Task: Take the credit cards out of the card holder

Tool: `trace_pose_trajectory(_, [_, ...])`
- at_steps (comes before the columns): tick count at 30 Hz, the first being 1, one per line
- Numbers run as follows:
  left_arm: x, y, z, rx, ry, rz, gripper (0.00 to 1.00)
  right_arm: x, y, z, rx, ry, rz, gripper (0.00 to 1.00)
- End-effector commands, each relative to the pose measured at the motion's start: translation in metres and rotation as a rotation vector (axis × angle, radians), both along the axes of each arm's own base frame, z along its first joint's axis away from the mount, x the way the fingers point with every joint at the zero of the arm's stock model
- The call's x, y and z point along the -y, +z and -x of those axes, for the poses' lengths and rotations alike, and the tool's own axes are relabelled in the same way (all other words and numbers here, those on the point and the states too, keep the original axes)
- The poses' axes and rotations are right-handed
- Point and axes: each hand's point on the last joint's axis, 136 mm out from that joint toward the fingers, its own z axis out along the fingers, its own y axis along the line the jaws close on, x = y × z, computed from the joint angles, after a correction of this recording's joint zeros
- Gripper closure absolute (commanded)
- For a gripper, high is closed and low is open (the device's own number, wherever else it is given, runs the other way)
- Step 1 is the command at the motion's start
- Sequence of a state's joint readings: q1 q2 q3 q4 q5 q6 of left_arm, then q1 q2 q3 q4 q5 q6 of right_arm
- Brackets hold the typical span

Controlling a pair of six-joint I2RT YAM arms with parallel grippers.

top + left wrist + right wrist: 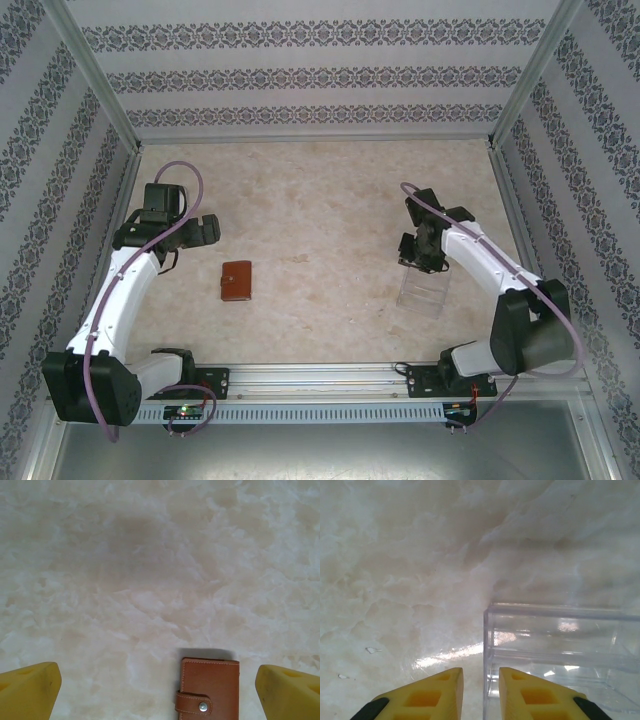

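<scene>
The card holder is a reddish-brown leather wallet lying closed on the marble table, its strap snapped shut. The credit cards are hidden. My left gripper hovers just beyond and left of the holder, jaws wide open. In the left wrist view the holder lies low between the fingers, nearer the right one. My right gripper is far off at the right, over the far edge of a clear plastic tray. Its yellow fingers stand narrowly apart, straddling the tray's left wall, a gap showing on the left side.
Patterned walls enclose the table on three sides. Small white specks lie on the marble left of the right gripper. Bare marble stretches between the holder and the tray.
</scene>
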State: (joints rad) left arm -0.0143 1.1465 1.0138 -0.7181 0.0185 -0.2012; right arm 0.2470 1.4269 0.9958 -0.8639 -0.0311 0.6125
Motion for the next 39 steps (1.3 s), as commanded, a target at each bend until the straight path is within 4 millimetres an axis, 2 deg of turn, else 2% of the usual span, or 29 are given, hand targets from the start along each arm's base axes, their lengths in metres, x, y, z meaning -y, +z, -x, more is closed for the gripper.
trace_pose_trajectory(1, [-0.002,-0.003,0.002,-0.006,-0.017,-0.041,0.00,-0.003,0.000,-0.009,0.012,-0.012,0.009,0.75])
trace_pose_trajectory(19, [-0.003,-0.008,0.002,-0.021,-0.018,-0.051,0.00,0.000,-0.019,-0.016,-0.031,0.018,0.052,0.82])
trace_pose_trajectory(39, [-0.002,-0.009,0.002,-0.028,-0.025,-0.044,0.00,-0.008,-0.012,-0.019,-0.022,0.056,0.054,0.95])
